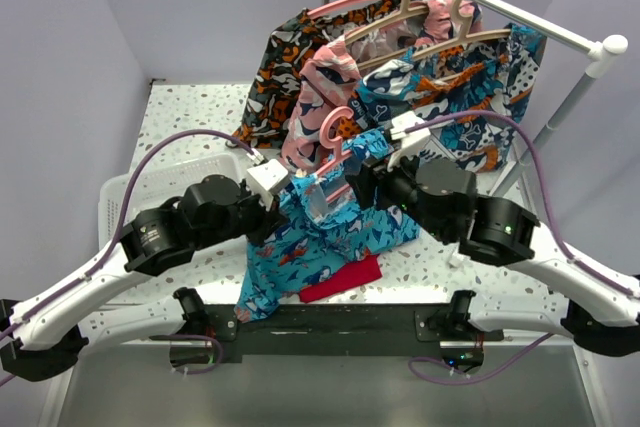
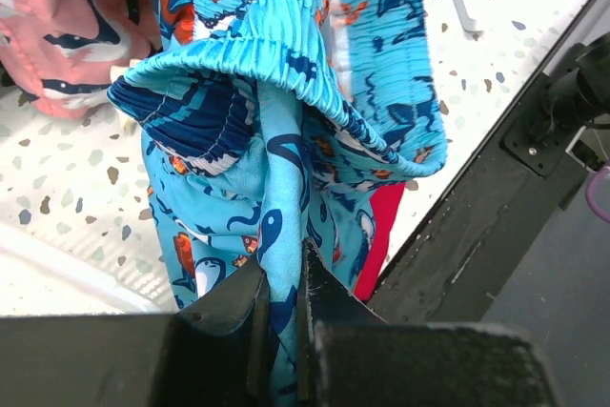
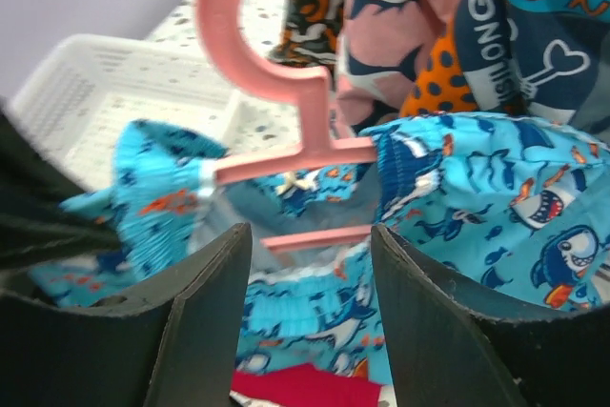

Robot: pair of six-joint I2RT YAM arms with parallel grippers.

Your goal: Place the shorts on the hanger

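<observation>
Two arms at work, mid-table (image 1: 190,117). Left gripper (image 2: 281,278): jaws clamped on the shorts (image 2: 276,92), held raised. Right gripper (image 3: 310,235): jaws apart around the upright hanger (image 3: 319,116), both arms apparently under the waistband. Step: threading. Next: probably move the right gripper left and close it near the left one.

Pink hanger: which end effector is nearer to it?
Right. The right end effector frames the hanger between open fingers; the left end effector pinches the shorts to its left.
</observation>
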